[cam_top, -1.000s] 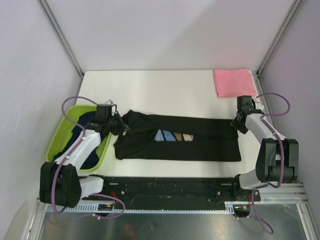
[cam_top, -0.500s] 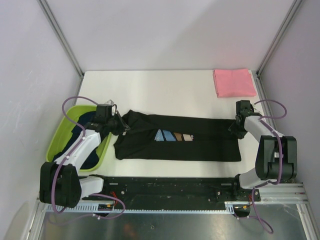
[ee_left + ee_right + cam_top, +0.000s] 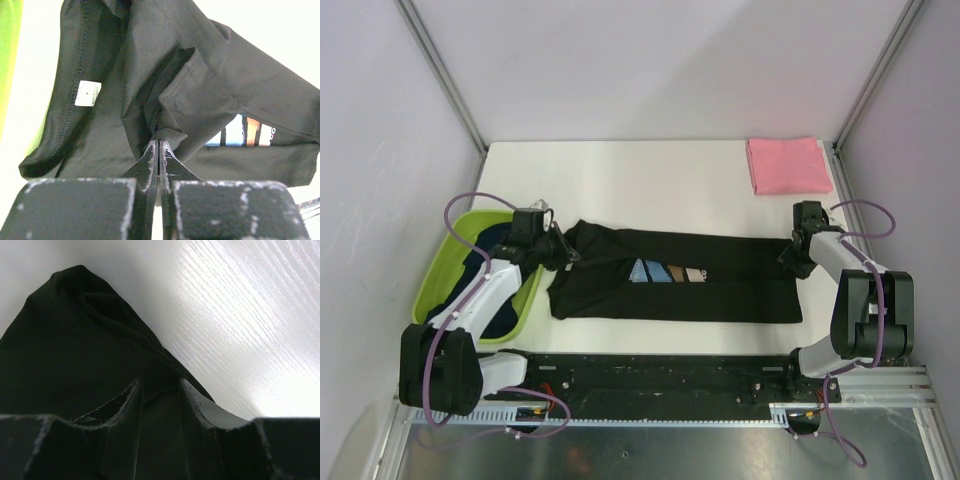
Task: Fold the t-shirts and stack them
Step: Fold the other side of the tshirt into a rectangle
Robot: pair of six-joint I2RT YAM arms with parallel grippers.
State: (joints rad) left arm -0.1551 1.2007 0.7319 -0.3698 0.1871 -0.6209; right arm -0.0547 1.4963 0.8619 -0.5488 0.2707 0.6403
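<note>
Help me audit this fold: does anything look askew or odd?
The black shirt is bunched and wrinkled at its left end, where the left gripper pinches it; the rest lies as a flat strip.

The left arm (image 3: pixel 480 295), white links with black joints, leaves its base at 7 o'clock in the overhead view. It bends at the elbow and sends its forearm toward 1 o'clock. The left gripper (image 3: pixel 159 145) points toward 3 o'clock, its two black fingers pressed flat together and nipping a fold of the black cloth t-shirt (image 3: pixel 200 75). The right arm (image 3: pixel 865 300), built the same, climbs from 5 o'clock and folds tight, its forearm running toward 11 o'clock. The right gripper (image 3: pixel 160 387) turns toward 7 o'clock with its fingers parted, straddling the same shirt.
</note>
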